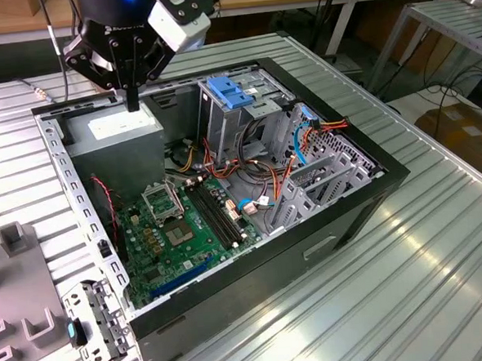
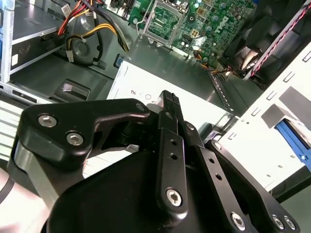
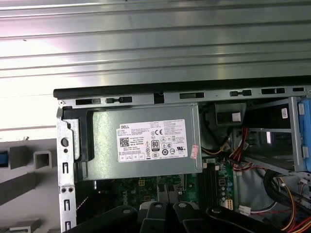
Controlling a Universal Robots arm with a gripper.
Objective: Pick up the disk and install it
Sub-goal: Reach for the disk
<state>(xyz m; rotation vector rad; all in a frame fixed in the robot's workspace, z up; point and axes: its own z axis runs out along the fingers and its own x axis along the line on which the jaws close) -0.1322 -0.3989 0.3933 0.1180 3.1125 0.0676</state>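
Sitting untouched, by my reading, the disk (image 2: 293, 135) presents a long blue plastic rail in the second wrist view. It is set in a pale grey frame (image 2: 269, 160) just beyond the perforated white-metal wall (image 2: 272, 94) of the open black computer case (image 1: 388, 171). The black two-fingered gripper (image 1: 132, 107) hangs apart from it, jaws together on nothing, just above the grey boxy power supply with its white sticker (image 3: 146, 141). Pickup and installation both look left to do.

Ribbed metal table (image 1: 444, 283), open computer case (image 1: 311, 250), grey fixture (image 1: 18, 276)
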